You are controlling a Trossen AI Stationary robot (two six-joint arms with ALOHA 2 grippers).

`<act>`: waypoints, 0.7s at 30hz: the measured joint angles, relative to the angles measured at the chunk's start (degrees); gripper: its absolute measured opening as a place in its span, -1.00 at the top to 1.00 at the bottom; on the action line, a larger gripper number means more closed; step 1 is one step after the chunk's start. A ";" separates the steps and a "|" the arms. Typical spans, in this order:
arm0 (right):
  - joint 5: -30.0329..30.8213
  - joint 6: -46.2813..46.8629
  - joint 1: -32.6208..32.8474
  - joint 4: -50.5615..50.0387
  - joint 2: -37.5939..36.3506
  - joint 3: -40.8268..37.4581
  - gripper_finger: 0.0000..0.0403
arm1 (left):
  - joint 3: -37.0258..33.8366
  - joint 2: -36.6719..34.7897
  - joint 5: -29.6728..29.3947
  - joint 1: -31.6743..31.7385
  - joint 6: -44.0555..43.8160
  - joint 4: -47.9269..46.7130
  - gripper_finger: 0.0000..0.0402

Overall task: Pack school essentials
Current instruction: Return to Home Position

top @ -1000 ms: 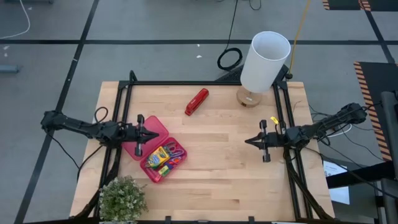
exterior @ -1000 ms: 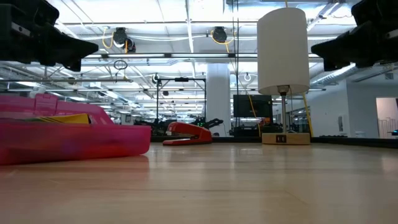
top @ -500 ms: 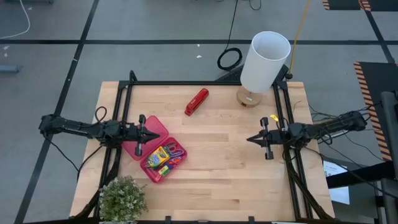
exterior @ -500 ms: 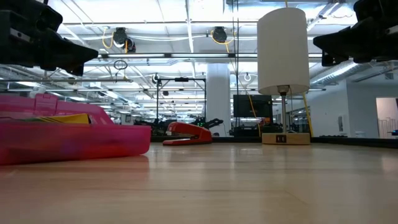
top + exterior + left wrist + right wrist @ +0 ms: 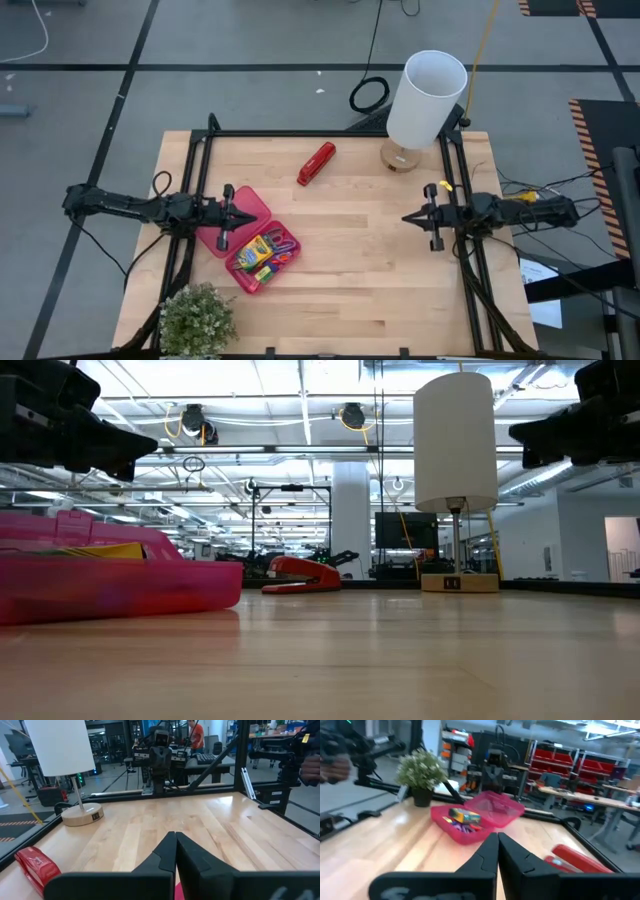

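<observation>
Hovering w/ fingers closed: left gripper (image 5: pixel 243 216) over pink case (image 5: pixel 250 236), right gripper (image 5: pixel 405 218) well apart.

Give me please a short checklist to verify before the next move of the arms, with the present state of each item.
1. Pink case open, lid tilted up: ok.
2. School essentials inside the case tray: ok.
3. Loose stationery left on the table: red stapler.
4. Left claw shut and empty, over the case lid: ok.
5. Right claw shut and empty, over bare wood near the right edge: ok.
6. Red stapler apart from the case, untouched: ok.
</observation>
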 joint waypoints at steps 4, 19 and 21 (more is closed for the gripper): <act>-0.17 -0.89 -2.46 -1.86 -1.08 -0.02 1.00 | 0.00 0.00 0.03 0.00 0.05 0.08 0.97; -2.84 1.72 -5.87 -2.10 -0.77 -0.02 1.00 | 0.02 -5.44 1.53 -0.01 2.34 -4.57 0.99; -2.84 1.69 -5.87 -2.08 -0.77 -0.02 1.00 | 0.06 -7.71 2.38 0.00 3.76 -4.91 0.98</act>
